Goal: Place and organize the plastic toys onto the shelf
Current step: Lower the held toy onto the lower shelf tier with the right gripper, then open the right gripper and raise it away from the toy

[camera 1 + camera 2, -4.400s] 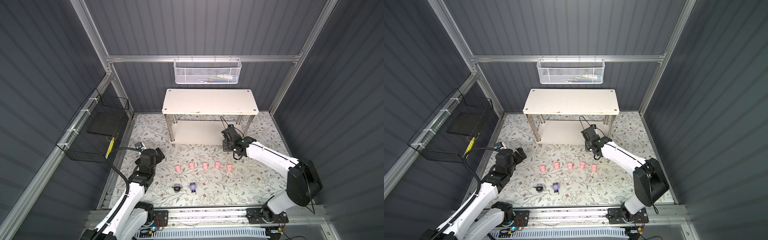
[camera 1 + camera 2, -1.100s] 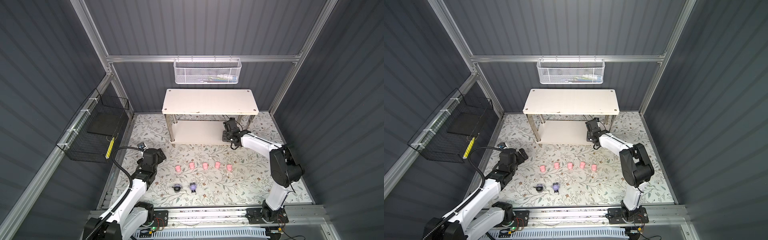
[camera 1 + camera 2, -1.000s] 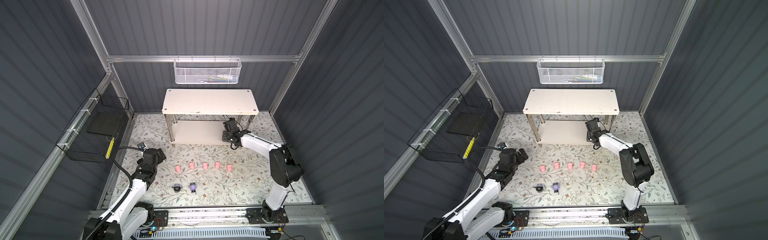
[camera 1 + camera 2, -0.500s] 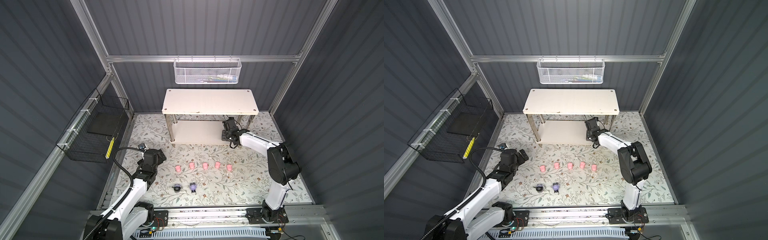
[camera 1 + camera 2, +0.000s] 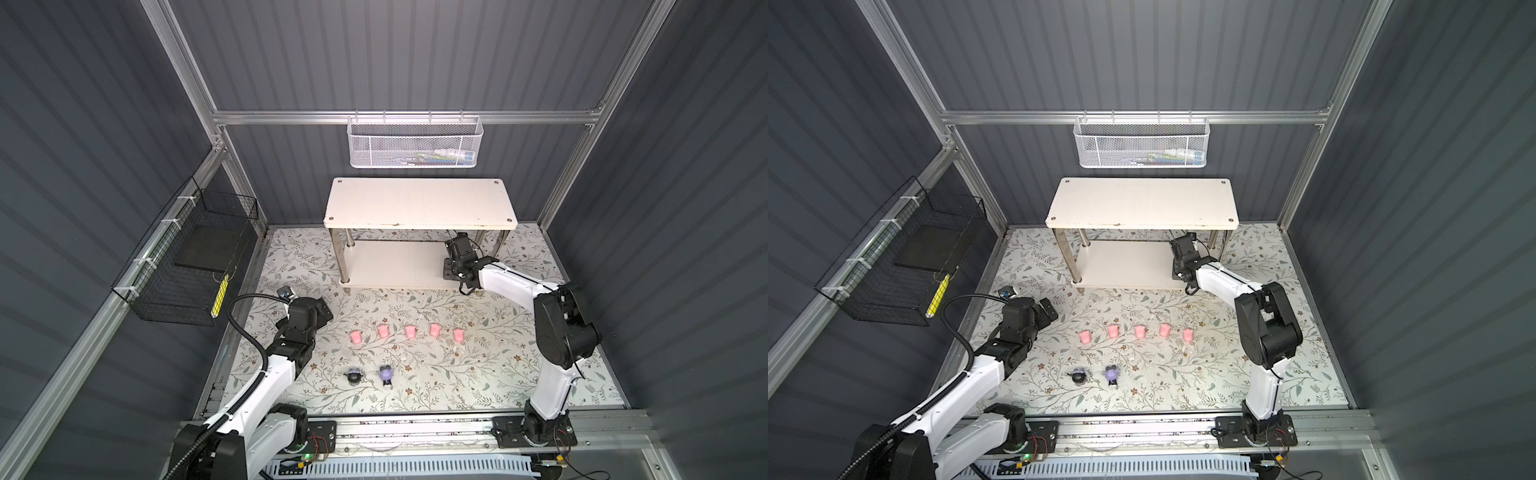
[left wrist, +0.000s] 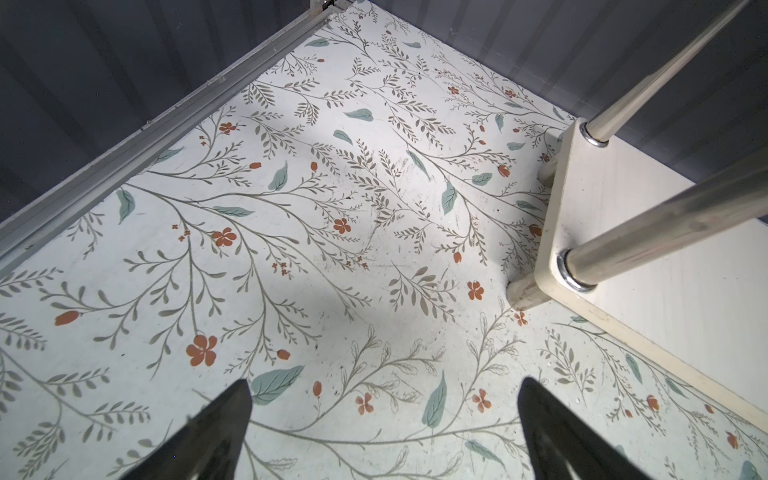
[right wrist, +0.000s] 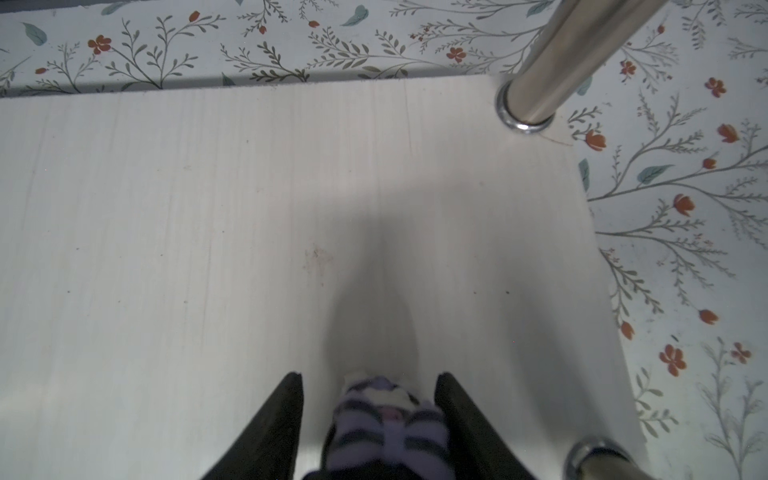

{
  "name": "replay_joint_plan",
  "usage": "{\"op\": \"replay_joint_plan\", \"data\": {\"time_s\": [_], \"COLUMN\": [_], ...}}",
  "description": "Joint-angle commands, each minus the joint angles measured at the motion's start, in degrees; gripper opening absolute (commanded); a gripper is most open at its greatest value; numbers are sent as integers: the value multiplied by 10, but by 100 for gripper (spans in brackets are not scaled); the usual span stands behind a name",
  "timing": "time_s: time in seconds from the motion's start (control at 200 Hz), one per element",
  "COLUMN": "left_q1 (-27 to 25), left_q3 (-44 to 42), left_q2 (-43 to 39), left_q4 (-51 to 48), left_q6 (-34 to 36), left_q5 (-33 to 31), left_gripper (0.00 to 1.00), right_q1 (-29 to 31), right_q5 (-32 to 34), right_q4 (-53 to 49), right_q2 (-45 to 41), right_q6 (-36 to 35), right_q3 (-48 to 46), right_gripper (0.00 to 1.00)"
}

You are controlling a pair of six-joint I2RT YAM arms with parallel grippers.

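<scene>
The white shelf (image 5: 419,203) (image 5: 1142,203) stands at the back. My right gripper (image 5: 449,272) (image 5: 1177,270) (image 7: 368,382) reaches onto its lower tier (image 7: 249,208) near the right front leg. A lavender striped toy (image 7: 386,419) sits between the jaws; one finger is beside it and the other stands apart with a gap. Several pink toys (image 5: 410,331) (image 5: 1140,331) form a row on the floor. Two purple toys (image 5: 354,376) (image 5: 386,374) lie nearer the front. My left gripper (image 5: 322,311) (image 5: 1048,311) (image 6: 384,386) hovers open and empty over the floor, left of the shelf (image 6: 623,232).
A white mesh basket (image 5: 413,143) hangs on the back wall above the shelf. A black wire basket (image 5: 187,266) is fixed to the left wall. Shiny shelf legs (image 7: 552,62) (image 6: 648,232) rise close to both grippers. The floor is a floral mat (image 5: 415,365).
Since the oldest frames my right gripper moved from the floor in front of the shelf onto its lower tier. Over the last second both arms have barely moved.
</scene>
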Motion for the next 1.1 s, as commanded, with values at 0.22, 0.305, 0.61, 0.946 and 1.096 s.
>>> {"op": "replay_joint_plan", "data": {"time_s": [0.22, 0.305, 0.61, 0.946, 1.096], "left_q1": [-2, -2, -3, -3, -3], "left_q3": [-8, -9, -9, -10, -11], "left_q2": [7, 7, 7, 6, 5], "left_q4": [8, 8, 9, 8, 10], "left_q6": [-2, -3, -6, -7, -8], "left_q5": [-4, -5, -3, -3, -2], "left_gripper": [100, 100, 100, 100, 100], "right_q1": [-5, -4, -4, -3, -2], "right_q5": [17, 18, 13, -1, -10], "right_q4": [-12, -13, -13, 7, 12], "right_q2": [9, 6, -23, -71, -86], "right_q6": [-6, -7, 4, 12, 19], "right_q3": [19, 19, -3, -54, -69], "right_gripper": [56, 58, 64, 70, 71]}}
